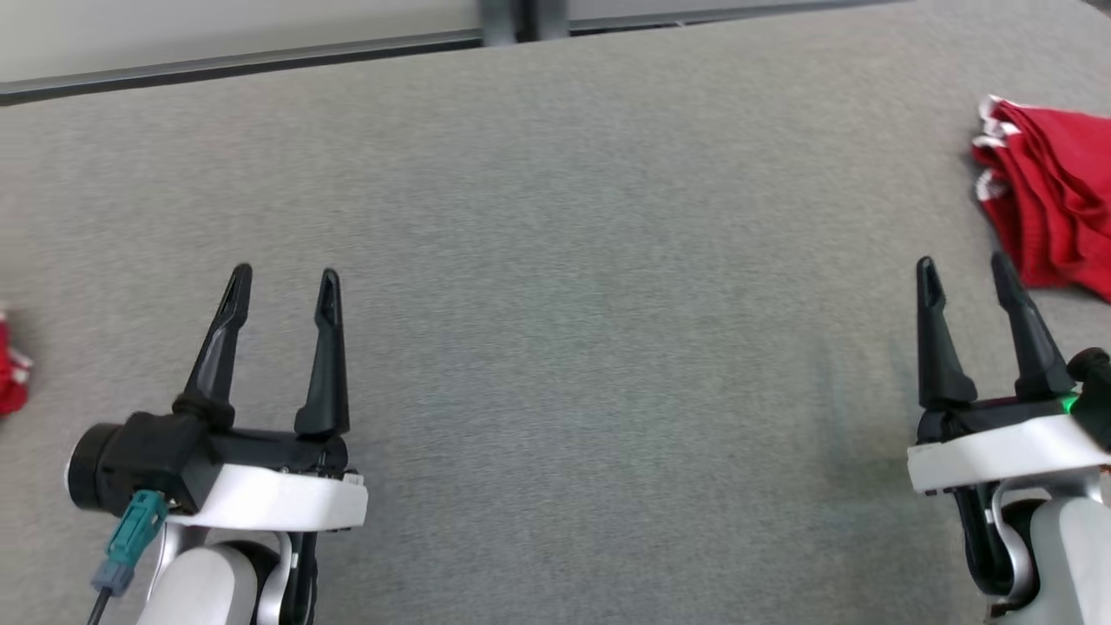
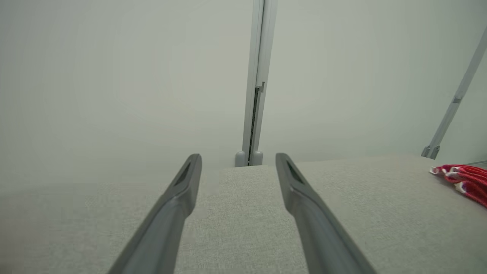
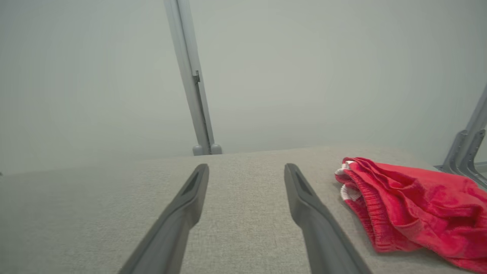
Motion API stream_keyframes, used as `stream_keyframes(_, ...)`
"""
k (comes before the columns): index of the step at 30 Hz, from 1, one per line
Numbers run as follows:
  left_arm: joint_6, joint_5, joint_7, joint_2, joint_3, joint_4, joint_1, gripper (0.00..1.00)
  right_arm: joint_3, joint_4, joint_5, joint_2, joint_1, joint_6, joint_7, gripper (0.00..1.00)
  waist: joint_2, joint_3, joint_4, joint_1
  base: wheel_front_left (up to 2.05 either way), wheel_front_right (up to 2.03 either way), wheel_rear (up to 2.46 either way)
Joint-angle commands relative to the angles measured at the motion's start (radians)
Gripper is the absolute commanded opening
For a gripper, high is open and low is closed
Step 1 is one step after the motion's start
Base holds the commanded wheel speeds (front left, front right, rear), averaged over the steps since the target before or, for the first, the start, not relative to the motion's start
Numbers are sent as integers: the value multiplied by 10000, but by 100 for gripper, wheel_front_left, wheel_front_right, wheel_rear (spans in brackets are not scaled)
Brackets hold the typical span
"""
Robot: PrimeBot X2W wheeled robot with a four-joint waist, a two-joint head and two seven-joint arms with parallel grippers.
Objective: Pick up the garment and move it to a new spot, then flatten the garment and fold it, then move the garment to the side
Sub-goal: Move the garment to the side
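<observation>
A: What's over at the far left?

B: A red scrap (image 1: 10, 373) of cloth, cut off at the edge of the grey table (image 1: 555, 260). I can't tell what it is.

A: And the left claw (image 1: 285, 278)?

B: Well above the table, fingers spread wide with nothing between them, pointing toward the far edge, where a pale post (image 2: 257, 76) stands against the wall.

A: The middle?

B: Just grey cloth covering.

A: Then the right claw (image 1: 964, 263)?

B: Same pose, fingers spread apart and holding nothing. It hovers near the table's right side.

A: So where's the garment (image 1: 1055, 200)?

B: On the table at the far right, just beyond that claw and to its right. It's red with white trim, bunched into folds with the ribbed waistband facing the claw. It lies near the outer finger, but the two are apart.
</observation>
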Motion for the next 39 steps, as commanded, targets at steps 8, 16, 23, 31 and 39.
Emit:
stream_keyframes(8,129,-221,-225,58,123,561,857,100,-144,-1306,-506,213,1105,-17,979,100,-1,-1006,1151,0,0,0,0)
stream_keyframes(16,143,-260,-174,54,-74,883,1420,100,-294,-1665,-603,400,2110,-17,1420,100,-1,-1757,1155,0,0,0,0)
stream_keyframes(23,207,-303,7,34,-269,963,1889,100,-311,-1992,-614,489,2913,-17,1765,100,-1,-2344,1149,0,0,0,0)
stream_keyframes(31,288,-370,170,142,-305,941,2236,100,-254,-2215,-663,520,3341,-17,1973,100,-1,-2681,1090,0,0,0,0)
stream_keyframes(39,373,-433,197,195,-282,1058,2210,100,-171,-2342,-663,443,3444,-17,2046,100,-1,-2753,1094,0,0,0,0)
